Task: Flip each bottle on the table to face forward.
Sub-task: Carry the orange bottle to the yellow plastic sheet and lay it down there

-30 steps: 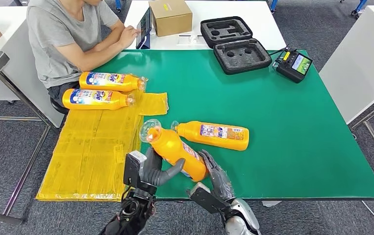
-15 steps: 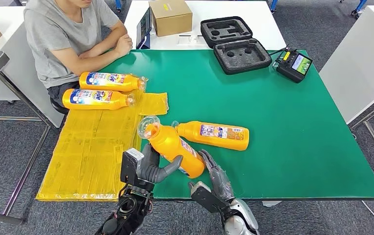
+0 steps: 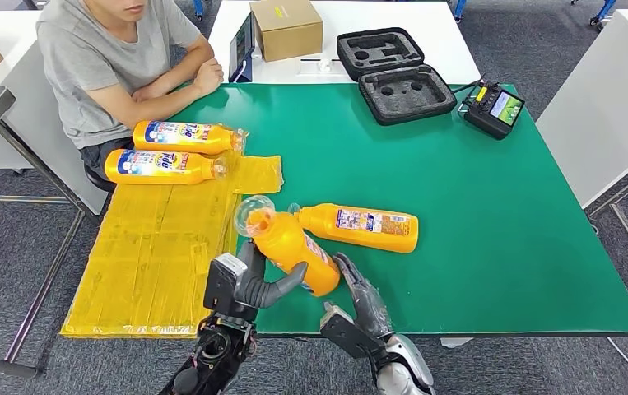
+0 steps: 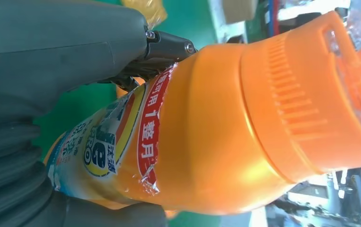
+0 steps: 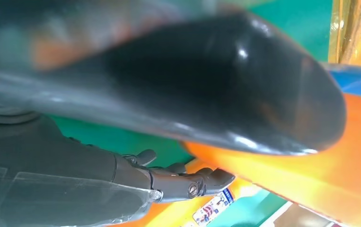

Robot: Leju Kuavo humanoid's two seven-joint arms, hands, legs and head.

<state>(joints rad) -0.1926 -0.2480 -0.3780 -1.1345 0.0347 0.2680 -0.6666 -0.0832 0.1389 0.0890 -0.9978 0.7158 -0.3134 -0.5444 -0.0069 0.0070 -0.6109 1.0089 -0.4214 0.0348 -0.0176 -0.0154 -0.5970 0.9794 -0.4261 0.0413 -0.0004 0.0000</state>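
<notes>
The held bottle (image 3: pixel 290 248) has drifted a little away from the near edge and tipped its cap (image 3: pixel 254 216) up over the last second, and the seated person at 11 o'clock has pulled an arm off the tablet and folded both. So the turn looks to be mid-way, not finished: in the left wrist view part of a printed label shows on the side toward the camera, so I'd judge the front is coming round.

The left hand (image 3: pixel 248 284) is wrapped around the upper body of that bottle, thumb across the top and fingers under, clamped on it. The right hand (image 3: pixel 358 292) sits at the bottle's base at 5 o'clock, fingers spread and laid flat against it, bracing without closing round anything.

The bottle is held at 6 o'clock above the green table (image 3: pixel 475 206), cap pointing to 11. A second bottle (image 3: pixel 360 226) lies just behind it, back label up, not yet turned. Two more (image 3: pixel 180 137) (image 3: pixel 162 165) lie at 10 o'clock by the yellow sheet (image 3: pixel 154 255), fronts showing.
</notes>
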